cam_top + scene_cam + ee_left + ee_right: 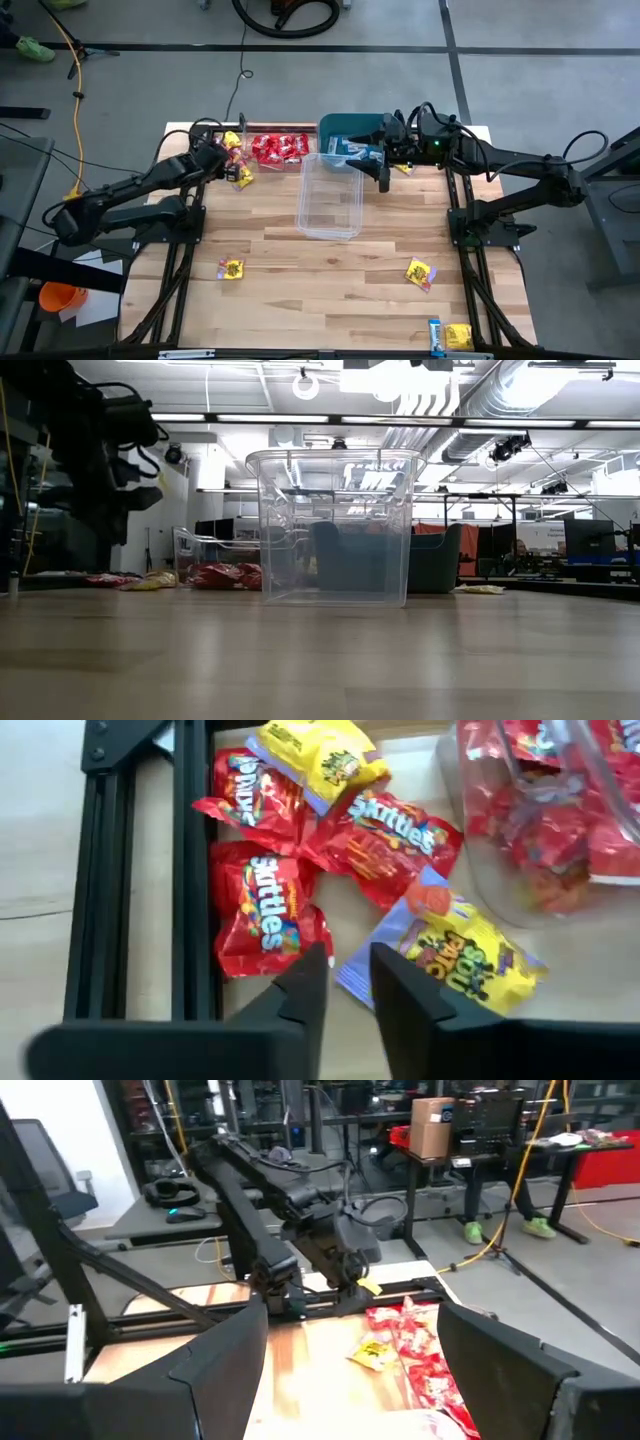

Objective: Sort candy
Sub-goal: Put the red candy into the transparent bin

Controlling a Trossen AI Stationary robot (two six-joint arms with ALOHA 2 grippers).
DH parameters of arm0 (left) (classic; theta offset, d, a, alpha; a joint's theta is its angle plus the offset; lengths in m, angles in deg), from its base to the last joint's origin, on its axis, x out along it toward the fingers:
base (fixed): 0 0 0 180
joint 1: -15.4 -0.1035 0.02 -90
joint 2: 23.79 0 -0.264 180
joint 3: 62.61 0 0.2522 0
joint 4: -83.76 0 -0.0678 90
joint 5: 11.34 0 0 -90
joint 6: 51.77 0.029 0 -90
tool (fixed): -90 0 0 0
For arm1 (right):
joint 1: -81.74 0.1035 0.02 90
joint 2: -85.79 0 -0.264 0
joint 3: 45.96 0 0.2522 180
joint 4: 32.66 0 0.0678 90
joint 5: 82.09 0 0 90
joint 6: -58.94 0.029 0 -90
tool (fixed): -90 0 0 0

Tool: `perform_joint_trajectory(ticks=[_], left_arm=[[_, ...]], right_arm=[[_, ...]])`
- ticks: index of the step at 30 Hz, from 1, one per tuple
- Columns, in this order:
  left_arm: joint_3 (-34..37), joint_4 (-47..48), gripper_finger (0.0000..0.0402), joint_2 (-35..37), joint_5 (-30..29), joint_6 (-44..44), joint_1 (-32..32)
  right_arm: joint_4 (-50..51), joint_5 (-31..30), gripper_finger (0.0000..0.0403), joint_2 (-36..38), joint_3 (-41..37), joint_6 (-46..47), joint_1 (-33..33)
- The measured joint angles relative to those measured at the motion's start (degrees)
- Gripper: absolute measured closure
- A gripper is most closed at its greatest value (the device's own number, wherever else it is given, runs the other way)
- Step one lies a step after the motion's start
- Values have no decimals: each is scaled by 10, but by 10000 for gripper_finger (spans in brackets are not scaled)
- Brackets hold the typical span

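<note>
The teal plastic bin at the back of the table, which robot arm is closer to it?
Right. The right tool hangs at the teal plastic bin; the left tool sits farther off, beyond the red candy tub.

Lab: exposed ducts [470, 420], workbenches [500, 1155]

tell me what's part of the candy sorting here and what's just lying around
Job: red packets, yellow packets, clear tub, teal bin, left gripper over candy.
Lying about: yellow cable, black hose on floor.
</note>
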Motion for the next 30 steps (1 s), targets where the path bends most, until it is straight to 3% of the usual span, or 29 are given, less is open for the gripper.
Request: perform_joint_trajectory(ticks=[8,13,30], left_arm=[[0,-24,223,-24,11,-29,-44],[0,-33,179,-63,6,-61,-72],[0,-134,167,-254,31,-64,-135]], right_arm=[[19,-5,114,0,0,0,0],[49,-5,114,0,0,0,0],[59,-5,114,0,0,7,0]])
